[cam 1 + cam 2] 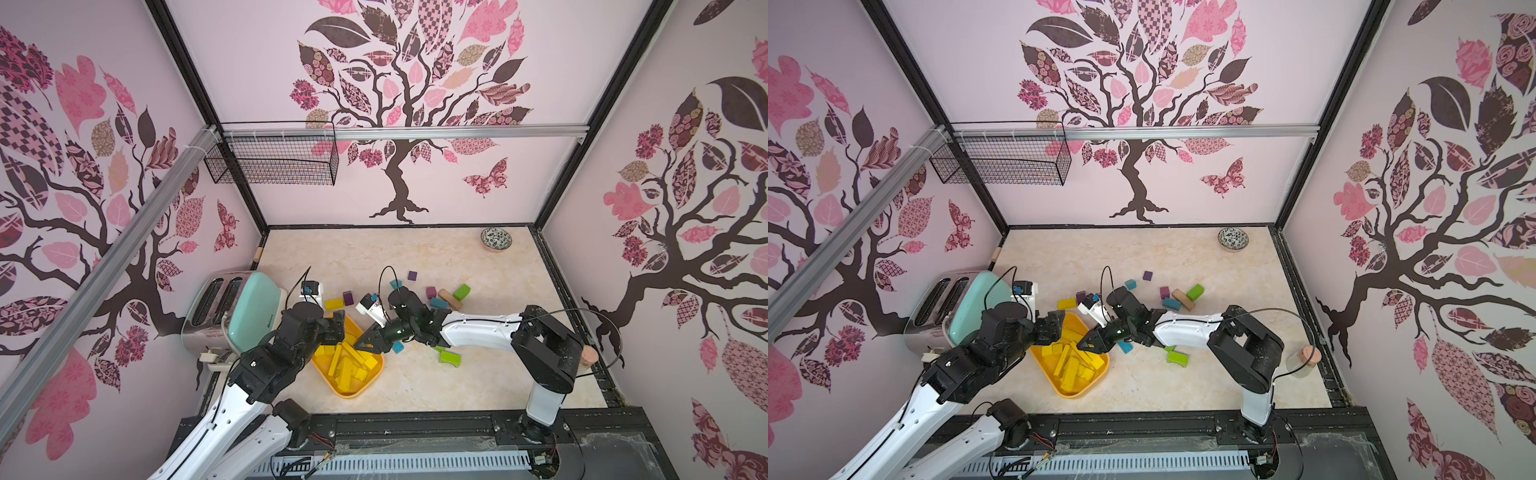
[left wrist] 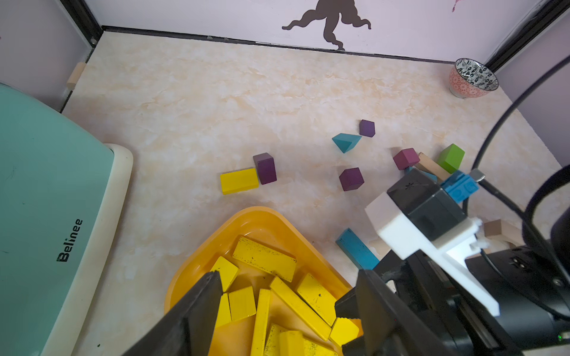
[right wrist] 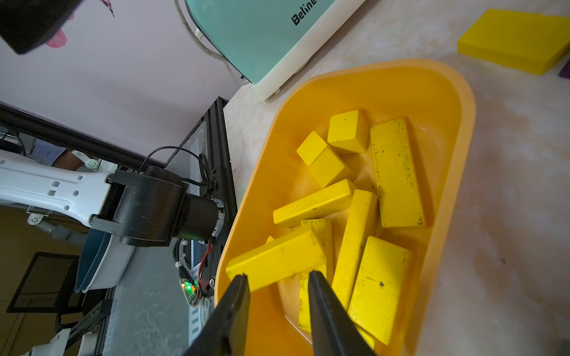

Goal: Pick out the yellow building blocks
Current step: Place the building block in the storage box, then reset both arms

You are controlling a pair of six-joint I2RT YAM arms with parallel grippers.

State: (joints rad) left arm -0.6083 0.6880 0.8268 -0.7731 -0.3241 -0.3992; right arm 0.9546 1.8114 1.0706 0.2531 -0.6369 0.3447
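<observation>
The left gripper [image 2: 288, 277] hangs spread and empty over the tray [image 2: 197, 271]. Beyond it one stray yellow block [image 2: 239, 181] lies on the desk [image 2: 216, 92] beside a purple block [image 2: 265, 168]. The right gripper [image 3: 277, 276], slightly parted, pinches nothing, with the yellow building blocks [image 3: 394, 172] heaped just below. Crowded so close, the two could collide.

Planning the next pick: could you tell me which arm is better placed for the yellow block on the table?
Probably left: the left gripper is open and empty, and the block lies just past the tray before it; the right gripper reaches across.
</observation>
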